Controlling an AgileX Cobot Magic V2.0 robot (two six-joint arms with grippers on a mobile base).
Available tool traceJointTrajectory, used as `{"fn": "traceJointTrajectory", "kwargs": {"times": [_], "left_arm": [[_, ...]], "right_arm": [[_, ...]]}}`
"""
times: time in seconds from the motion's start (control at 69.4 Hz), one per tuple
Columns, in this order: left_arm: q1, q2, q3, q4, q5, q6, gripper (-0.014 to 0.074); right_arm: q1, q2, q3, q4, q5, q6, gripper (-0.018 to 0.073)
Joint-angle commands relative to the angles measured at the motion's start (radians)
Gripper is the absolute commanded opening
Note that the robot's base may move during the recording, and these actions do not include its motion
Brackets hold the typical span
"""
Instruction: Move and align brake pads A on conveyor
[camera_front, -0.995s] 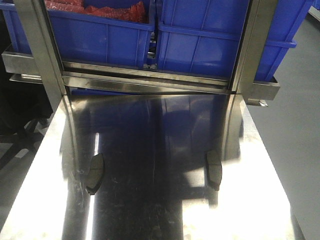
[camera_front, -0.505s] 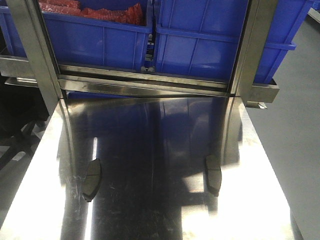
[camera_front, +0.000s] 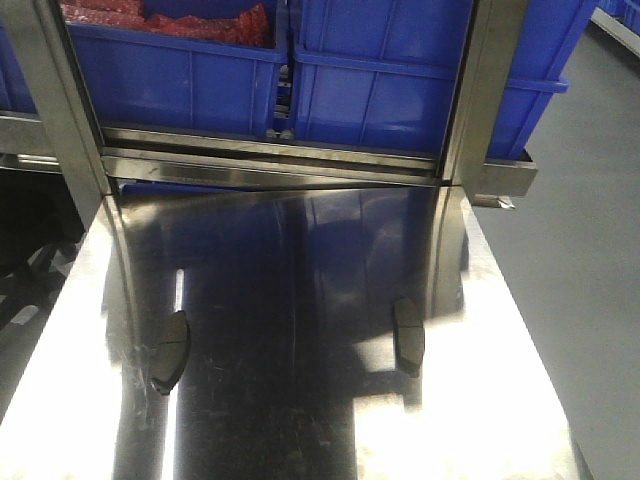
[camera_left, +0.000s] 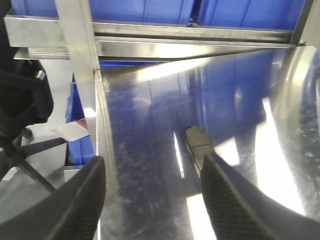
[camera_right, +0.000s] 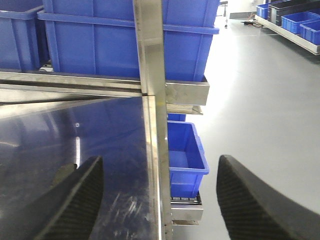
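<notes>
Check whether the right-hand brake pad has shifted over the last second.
No. The brake pad sits further left in the frame, but so does the steel upright beside it; their spacing is unchanged, so the view shifted, not the pad.

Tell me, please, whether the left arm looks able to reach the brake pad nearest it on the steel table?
Probably yes. The left gripper is open, and the brake pad lies flat on the table just ahead, with nothing between them.

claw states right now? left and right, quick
Left claw: open, holding nothing.
Right claw: open, holding nothing.
</notes>
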Motion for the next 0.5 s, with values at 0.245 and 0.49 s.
{"fn": "traceJointTrajectory", "kwargs": {"times": [0.245,0.49], "left_arm": [[-0.001,0.013,-0.027,-0.012,-0.076,-0.004,0.0396],[-0.001,0.013,-0.027,-0.012,-0.076,-0.004,0.0396]], "right_arm": [[-0.002,0.009,-0.028,-0.006,-0.077,-0.006,0.0473],[-0.002,0.009,-0.028,-0.006,-0.077,-0.006,0.0473]]}}
